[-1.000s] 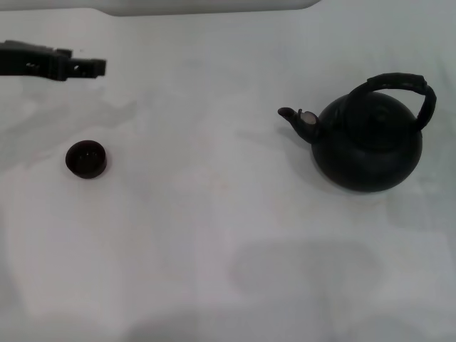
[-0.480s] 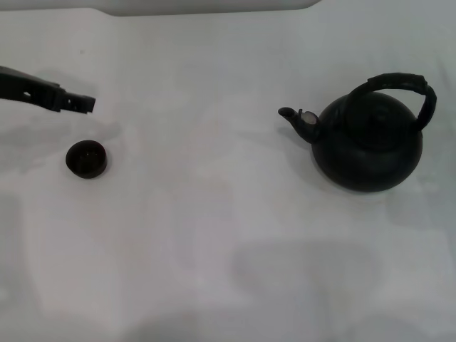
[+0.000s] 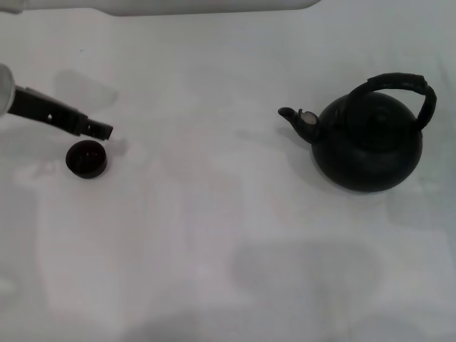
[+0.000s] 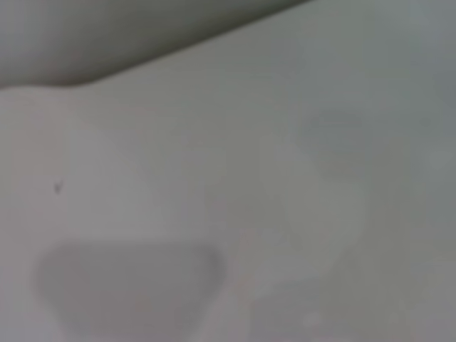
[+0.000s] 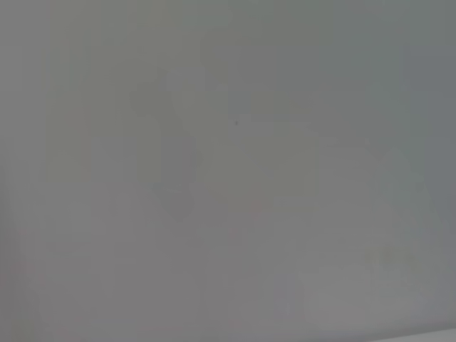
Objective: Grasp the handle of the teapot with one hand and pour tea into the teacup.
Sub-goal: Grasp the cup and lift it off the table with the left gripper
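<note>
The round matte black teapot (image 3: 369,146) stands on the right of the white table in the head view, its short spout (image 3: 291,114) pointing left. Its thick ribbed black arched handle (image 3: 406,85) spans over the top. The tiny black teacup (image 3: 87,158) sits at the left. My left gripper (image 3: 102,131) reaches in from the left edge, its tip just behind and slightly right of the teacup. My right gripper is out of view. The wrist views show only bare table.
The white table surface (image 3: 214,214) lies between the teacup and the teapot. A pale raised edge (image 3: 206,6) runs along the far side.
My left gripper has come down and toward the teacup, its tip now right by the cup's far rim. The teapot and teacup have not moved.
</note>
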You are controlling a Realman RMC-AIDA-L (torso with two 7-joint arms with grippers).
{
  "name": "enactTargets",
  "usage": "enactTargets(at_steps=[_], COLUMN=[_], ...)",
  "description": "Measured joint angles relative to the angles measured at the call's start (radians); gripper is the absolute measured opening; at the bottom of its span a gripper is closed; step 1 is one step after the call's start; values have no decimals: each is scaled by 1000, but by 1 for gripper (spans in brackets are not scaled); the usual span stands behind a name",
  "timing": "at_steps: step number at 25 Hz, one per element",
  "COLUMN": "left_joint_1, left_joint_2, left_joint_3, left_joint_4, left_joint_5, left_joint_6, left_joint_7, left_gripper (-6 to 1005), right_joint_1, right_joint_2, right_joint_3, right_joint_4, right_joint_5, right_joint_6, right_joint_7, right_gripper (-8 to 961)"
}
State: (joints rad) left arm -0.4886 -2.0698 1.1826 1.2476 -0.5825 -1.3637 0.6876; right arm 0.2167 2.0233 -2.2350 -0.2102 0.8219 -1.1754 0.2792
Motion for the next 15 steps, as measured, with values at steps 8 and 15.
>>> enactTargets(at_steps=[8,15], left_joint_1=[-11,-14], left_joint_2=[-2,-4], left_joint_3=[11,18], left_joint_4=[-38,-57], left_joint_5=[54,50], left_joint_6=[7,24], left_joint_7=[-28,-27], left_gripper=[772,774], right_joint_1=[0,-1], right_joint_2=[0,0], right_joint_3=[0,0], right_joint_4=[0,-2], right_joint_5=[0,0], right_joint_6=[0,0], right_joint_7=[0,0], right_gripper=[859,860])
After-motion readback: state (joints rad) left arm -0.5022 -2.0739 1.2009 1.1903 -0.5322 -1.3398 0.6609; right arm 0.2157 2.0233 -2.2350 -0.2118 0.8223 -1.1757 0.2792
